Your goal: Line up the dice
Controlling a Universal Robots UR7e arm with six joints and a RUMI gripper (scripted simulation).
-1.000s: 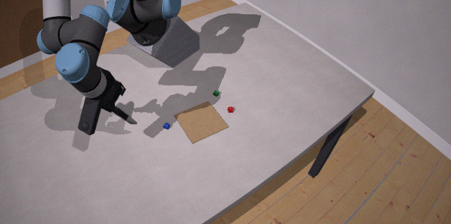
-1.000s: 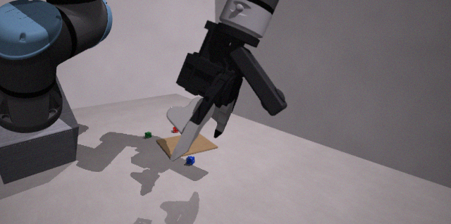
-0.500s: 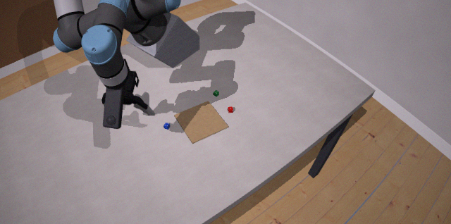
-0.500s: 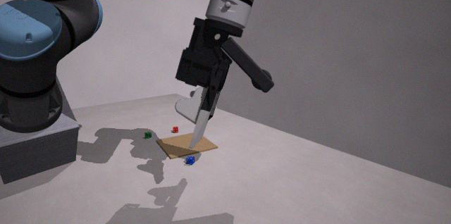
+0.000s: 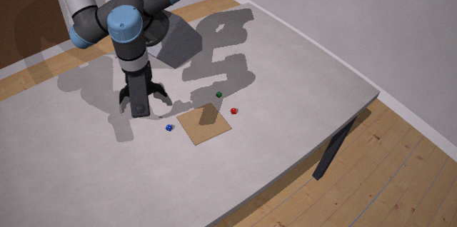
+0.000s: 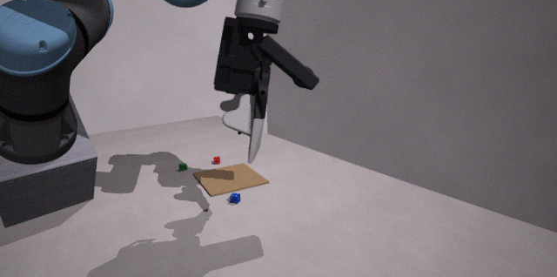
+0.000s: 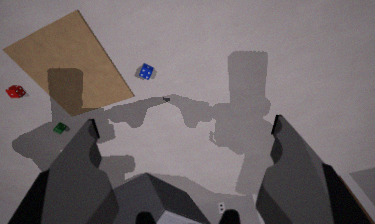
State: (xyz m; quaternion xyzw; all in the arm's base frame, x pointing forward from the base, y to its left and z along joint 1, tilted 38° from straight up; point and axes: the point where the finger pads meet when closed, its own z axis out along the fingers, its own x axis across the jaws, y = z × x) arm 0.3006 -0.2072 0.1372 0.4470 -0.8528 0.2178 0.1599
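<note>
The tan square mat [image 5: 193, 132] [image 6: 250, 178] [image 7: 63, 45] lies on the table with no die on it. The blue die [image 5: 168, 128] [image 6: 235, 198] [image 7: 146, 71] lies off one side of the mat; several pips show on its top. The red die [image 5: 233, 111] [image 6: 217, 160] [image 7: 16, 91] lies off the opposite side. The green die [image 5: 218, 94] [image 6: 183, 166] [image 7: 60, 128] lies in shadow near the mat's base-side corner. The top numbers of red and green are too small to read surely. My gripper [image 5: 146, 108] [image 7: 185, 118] is open and empty, high above the table, on the blue die's side of the mat.
The arm's grey base block [image 5: 178, 43] [image 6: 50, 190] stands at the table's back edge. Arm shadows fall across the table, the green die and part of the mat. Grey walls [image 5: 321, 13] [image 6: 392, 72] rise beyond the table.
</note>
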